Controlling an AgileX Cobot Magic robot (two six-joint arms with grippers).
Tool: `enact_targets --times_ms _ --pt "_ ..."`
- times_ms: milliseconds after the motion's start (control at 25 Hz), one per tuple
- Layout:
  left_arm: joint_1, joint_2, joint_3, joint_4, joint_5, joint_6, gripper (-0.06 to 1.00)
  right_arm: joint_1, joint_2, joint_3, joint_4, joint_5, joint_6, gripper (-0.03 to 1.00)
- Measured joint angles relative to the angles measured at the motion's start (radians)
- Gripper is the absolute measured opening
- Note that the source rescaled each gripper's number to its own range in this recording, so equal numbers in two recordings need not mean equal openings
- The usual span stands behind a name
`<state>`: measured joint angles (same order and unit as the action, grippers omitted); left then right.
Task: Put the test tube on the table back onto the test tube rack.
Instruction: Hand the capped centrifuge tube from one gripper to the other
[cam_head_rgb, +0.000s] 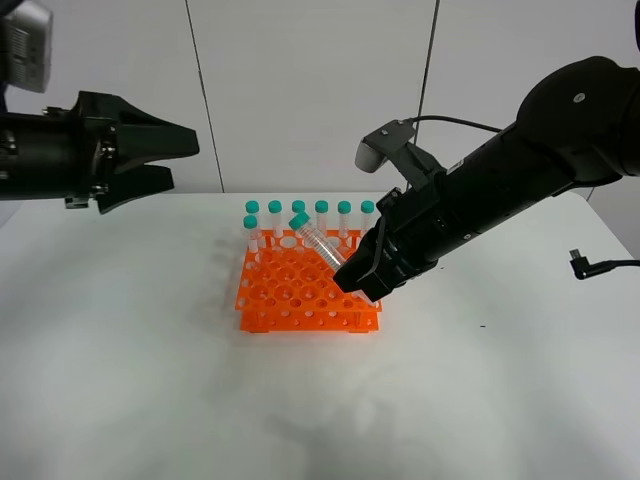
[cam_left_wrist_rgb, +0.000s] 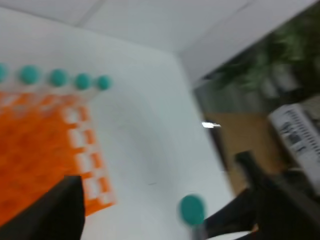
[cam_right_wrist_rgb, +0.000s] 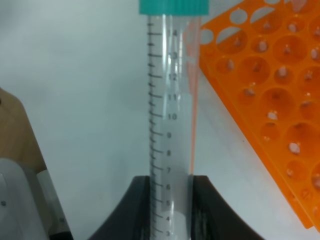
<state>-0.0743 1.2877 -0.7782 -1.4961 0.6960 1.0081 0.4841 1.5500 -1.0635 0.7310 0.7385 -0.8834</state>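
Observation:
My right gripper (cam_head_rgb: 358, 283) is shut on the lower end of the test tube (cam_head_rgb: 320, 245), held tilted over the orange test tube rack (cam_head_rgb: 300, 295), teal cap (cam_head_rgb: 299, 220) up and to the left. In the right wrist view the tube (cam_right_wrist_rgb: 170, 100) rises from between my dark fingers (cam_right_wrist_rgb: 140, 210), beside the rack (cam_right_wrist_rgb: 270, 100) and above the white table (cam_right_wrist_rgb: 75, 100). Several teal-capped tubes (cam_head_rgb: 322, 212) stand along the rack's back row. My left gripper (cam_head_rgb: 185, 163) is open and empty, raised at the far left. The blurred left wrist view shows the rack (cam_left_wrist_rgb: 35, 145) and the held tube's cap (cam_left_wrist_rgb: 192, 209).
The rack stands mid-table (cam_head_rgb: 150, 380) with a white wall behind it. A black cable plug (cam_head_rgb: 585, 265) lies at the table's right edge. The left wrist view shows the table's far corner, with floor and clutter (cam_left_wrist_rgb: 295, 130) beyond.

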Motion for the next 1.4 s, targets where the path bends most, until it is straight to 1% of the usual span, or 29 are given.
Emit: enact_targets --times_ms 120,200,280,440,720,920,1120,1400 --pt "-0.084 0.075 0.000 -0.123 0.002 0.107 1.00 0.000 0.000 0.000 0.000 0.000 0.000 0.01" --pt "-0.140 0.113 0.000 -0.180 -0.003 0.150 1.00 0.000 0.000 0.000 0.001 0.000 0.000 0.01" --pt "-0.189 0.144 0.000 -0.210 -0.011 0.181 1.00 0.000 0.000 0.000 0.001 0.000 0.000 0.01" --pt "-0.240 0.196 0.000 -0.224 -0.044 0.207 1.00 0.000 0.000 0.000 0.009 0.000 0.000 0.01" --pt "-0.287 0.259 0.000 -0.227 -0.058 0.211 1.00 0.000 0.000 0.000 0.030 -0.001 -0.003 0.01" --pt "-0.292 0.261 -0.008 -0.227 -0.058 0.207 1.00 0.000 0.000 0.000 0.030 -0.002 -0.003 0.01" --pt "-0.292 0.261 -0.048 -0.230 -0.056 0.195 1.00 0.000 0.000 0.000 0.030 -0.003 -0.003 0.01" --pt "-0.292 0.283 -0.055 -0.234 -0.020 0.163 1.00 0.000 0.000 0.000 0.030 -0.007 -0.003 0.01"
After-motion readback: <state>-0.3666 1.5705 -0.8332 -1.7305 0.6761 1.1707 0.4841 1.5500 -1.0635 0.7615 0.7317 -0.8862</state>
